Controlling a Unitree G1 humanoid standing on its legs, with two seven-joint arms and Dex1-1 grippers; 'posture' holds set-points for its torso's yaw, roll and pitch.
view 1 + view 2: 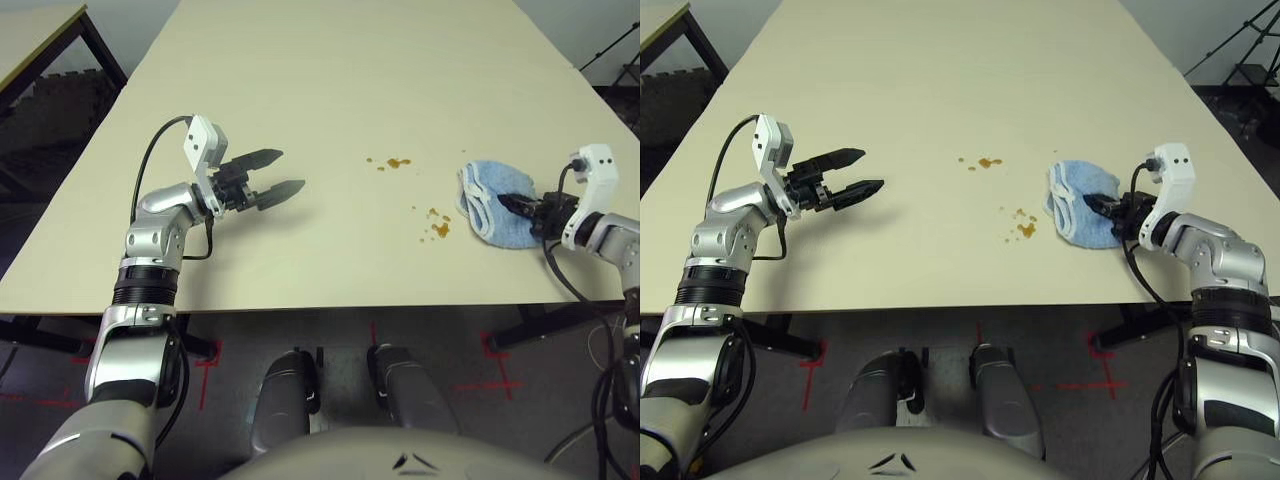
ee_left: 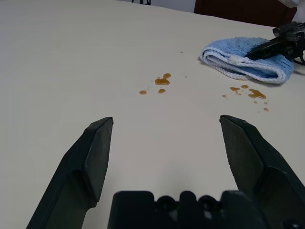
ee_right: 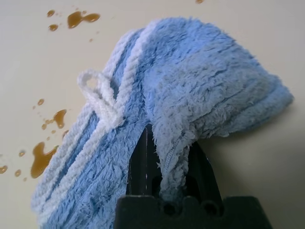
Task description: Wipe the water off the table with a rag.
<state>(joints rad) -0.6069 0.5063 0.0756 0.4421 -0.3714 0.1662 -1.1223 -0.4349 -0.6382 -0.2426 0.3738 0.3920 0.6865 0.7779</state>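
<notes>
A folded light blue rag (image 1: 493, 207) lies on the cream table (image 1: 300, 80) at the right. My right gripper (image 1: 514, 201) is shut on a fold of it; the right wrist view shows the cloth (image 3: 200, 90) pinched between the black fingers (image 3: 140, 157). Two small clusters of amber water sit just left of the rag, one farther back (image 1: 392, 163) and one nearer (image 1: 438, 228). My left gripper (image 1: 288, 170) stands open over bare table at the left, pointing toward the droplets (image 2: 162, 82), nothing between its fingers.
A smaller tan table (image 1: 35, 30) stands at the far left, beyond a gap. A black tripod (image 1: 615, 50) stands off the table's right side. The table's front edge runs just before both arms.
</notes>
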